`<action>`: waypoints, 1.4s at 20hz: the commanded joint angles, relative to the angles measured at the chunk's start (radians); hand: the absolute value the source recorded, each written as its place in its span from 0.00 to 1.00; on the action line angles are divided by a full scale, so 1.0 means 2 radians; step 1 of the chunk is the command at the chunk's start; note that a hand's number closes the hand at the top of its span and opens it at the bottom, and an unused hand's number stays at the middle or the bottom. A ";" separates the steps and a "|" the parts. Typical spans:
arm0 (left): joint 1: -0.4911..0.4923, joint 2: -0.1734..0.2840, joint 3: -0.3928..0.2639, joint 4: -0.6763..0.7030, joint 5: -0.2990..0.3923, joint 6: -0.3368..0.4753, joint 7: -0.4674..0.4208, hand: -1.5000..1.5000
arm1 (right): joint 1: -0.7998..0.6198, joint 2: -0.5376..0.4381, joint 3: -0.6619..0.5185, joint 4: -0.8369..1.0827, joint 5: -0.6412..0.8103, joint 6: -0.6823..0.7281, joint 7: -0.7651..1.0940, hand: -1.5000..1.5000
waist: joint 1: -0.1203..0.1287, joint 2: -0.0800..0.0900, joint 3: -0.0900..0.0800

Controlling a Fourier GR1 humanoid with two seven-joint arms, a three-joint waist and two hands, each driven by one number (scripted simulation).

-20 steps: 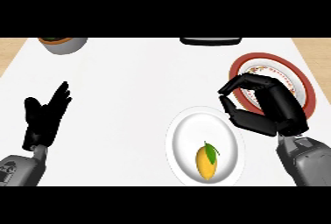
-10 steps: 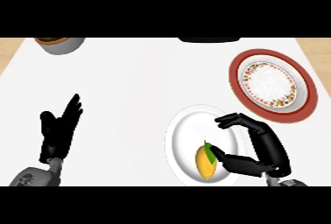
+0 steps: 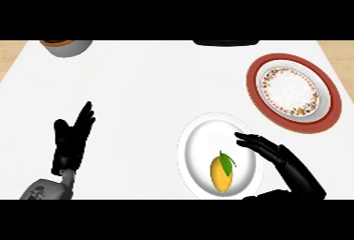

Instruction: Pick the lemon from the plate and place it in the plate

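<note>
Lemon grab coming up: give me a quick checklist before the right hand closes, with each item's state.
1. Lemon lies on the white plate, in plain sight: ok.
2. Right hand is open, fingers straight: ok.
3. Right hand is beside the lemon, over the plate's right rim: ok.
4. Fingers round the lemon: not ok, a gap shows between them.
5. Red-rimmed plate has nothing lying on it: ok.
6. Left hand rests open at the left, far from both plates: ok.
</note>
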 commanded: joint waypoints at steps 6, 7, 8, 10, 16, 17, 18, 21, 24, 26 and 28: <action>0.009 -0.011 0.000 -0.014 -0.013 0.003 0.006 0.50 | -0.073 -0.056 0.025 -0.070 0.100 0.074 0.199 0.00 | 0.007 0.001 -0.001; 0.002 -0.024 -0.008 -0.010 -0.020 0.015 0.011 0.50 | -0.060 -0.062 0.054 -0.096 0.119 0.088 0.227 0.00 | 0.004 0.000 -0.001; 0.031 -0.005 -0.003 -0.021 -0.020 0.003 -0.008 0.50 | -0.062 -0.076 0.049 -0.101 0.107 0.116 0.241 0.00 | 0.007 0.000 -0.001; 0.025 -0.014 -0.010 -0.023 -0.025 0.009 0.006 0.50 | -0.079 -0.070 0.068 -0.118 0.102 0.160 0.293 0.00 | 0.007 0.000 -0.001; 0.030 -0.004 0.019 -0.039 -0.023 -0.012 0.010 0.50 | -0.111 -0.012 0.093 -0.101 0.124 0.216 0.366 0.00 | 0.006 0.001 0.000; 0.019 -0.027 0.010 -0.031 -0.040 -0.002 0.019 0.50 | -0.097 -0.029 0.065 -0.081 0.125 0.223 0.318 0.00 | 0.004 0.001 0.000; 0.042 -0.007 0.020 -0.059 -0.033 -0.019 0.023 0.50 | -0.125 0.012 0.071 -0.039 0.136 0.218 0.327 0.00 | 0.007 0.001 0.000; 0.039 -0.045 0.004 -0.049 -0.061 0.000 0.021 0.50 | -0.134 -0.003 0.028 -0.043 0.117 0.267 0.321 0.00 | 0.005 0.001 0.000; 0.009 -0.054 0.032 -0.028 -0.074 -0.018 0.035 0.50 | -0.105 0.036 0.040 -0.032 0.179 0.246 0.296 0.00 | 0.004 0.001 0.000; 0.016 -0.029 0.067 -0.015 -0.049 -0.055 0.015 0.50 | -0.101 0.039 0.036 -0.039 0.172 0.262 0.306 0.00 | 0.003 0.001 0.000; 0.038 -0.064 0.039 -0.020 -0.077 -0.040 -0.004 0.50 | -0.111 0.057 0.040 -0.003 0.199 0.260 0.280 0.00 | 0.004 0.001 0.000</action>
